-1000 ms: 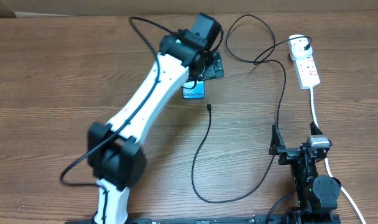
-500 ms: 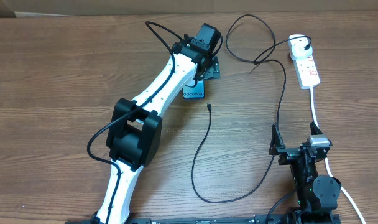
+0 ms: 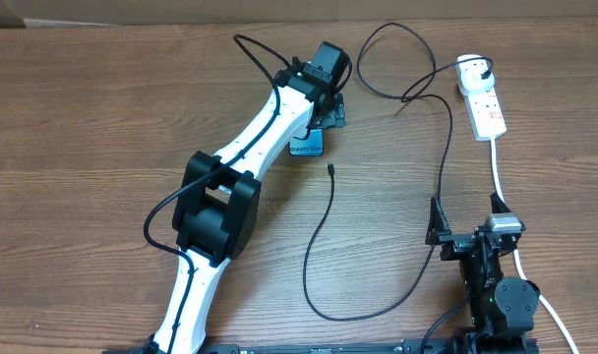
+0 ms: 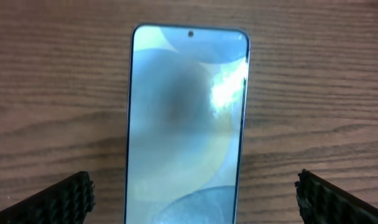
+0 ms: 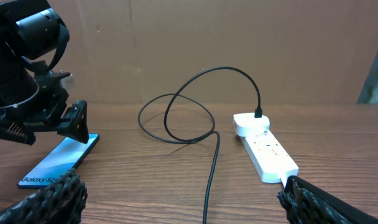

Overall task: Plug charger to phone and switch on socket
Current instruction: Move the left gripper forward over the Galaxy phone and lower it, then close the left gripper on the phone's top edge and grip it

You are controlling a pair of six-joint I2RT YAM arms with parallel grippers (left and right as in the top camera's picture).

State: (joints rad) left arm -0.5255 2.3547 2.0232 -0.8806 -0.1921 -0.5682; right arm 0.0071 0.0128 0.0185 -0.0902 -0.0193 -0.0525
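The left arm [image 3: 250, 167] has folded up over the last second: its elbow has swung in toward the middle of the table and its forearm has tilted further over. In the last half second it has barely shifted, so it appears to be settling. The right arm [image 3: 491, 280] has not moved and sits parked at the near edge.

The left claw [image 4: 198, 199] has drawn slightly farther away along the phone [image 4: 186, 118] and now hangs right over it. Its fingers are spread wide and released, one on each side of the screen, touching nothing. The right claw [image 5: 189, 205] is likewise spread wide and empty.

The phone lies flat directly beneath the left claw, its near end poking out toward the robot. The socket [image 3: 486, 106] lies well off to that claw's right, ahead of the right claw, with the white plug [image 3: 473, 67] seated in its far end. The charger [image 3: 324, 246] loops between the two claws. Its connector tip [image 3: 330, 169] lies loose near the left claw, just past the phone's near end.

This looks like a lining-up for steadying or gripping the phone; plugging in and switching on are not yet done.
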